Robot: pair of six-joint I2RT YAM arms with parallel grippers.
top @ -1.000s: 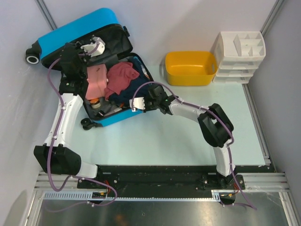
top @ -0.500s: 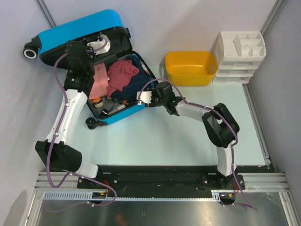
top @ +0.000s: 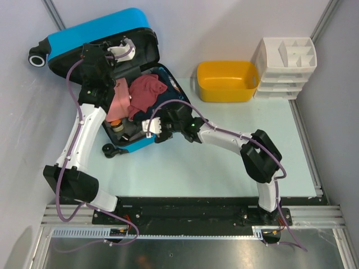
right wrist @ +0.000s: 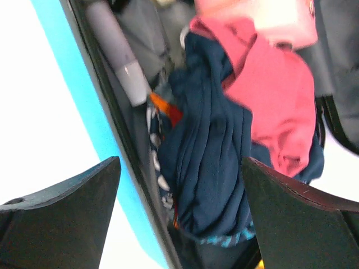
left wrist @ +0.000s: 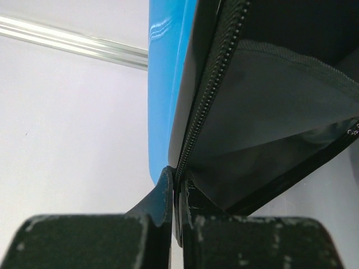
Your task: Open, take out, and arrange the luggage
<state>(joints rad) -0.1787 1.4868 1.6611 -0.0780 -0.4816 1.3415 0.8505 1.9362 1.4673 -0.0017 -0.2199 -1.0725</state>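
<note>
The luggage (top: 95,31), a bright-blue hard-shell suitcase, lies open at the back left with its lid tilted up toward the wall. My left gripper (top: 120,49) is shut on the lid's black zipper edge (left wrist: 193,129), pinched between both fingers. My right gripper (top: 150,128) hangs open over the lower shell's near rim (top: 140,143). Nothing is between its fingers (right wrist: 61,213). Below them lie a navy garment (right wrist: 213,168), a red-pink garment (right wrist: 275,106) and a grey tube (right wrist: 115,50). From above, a dark red garment (top: 146,89), a navy one and a pink case (top: 118,103) fill the shell.
A yellow tub (top: 227,80) stands at the back centre. A white drawer organiser (top: 286,64) sits at the back right. The suitcase wheels (top: 37,59) rest near the left wall, and another wheel (top: 107,150) sticks out at the shell's front corner.
My right gripper has opened wide and slid left along the suitcase's near rim. The left gripper has pushed the lid further up and back, still gripping its edge.
</note>
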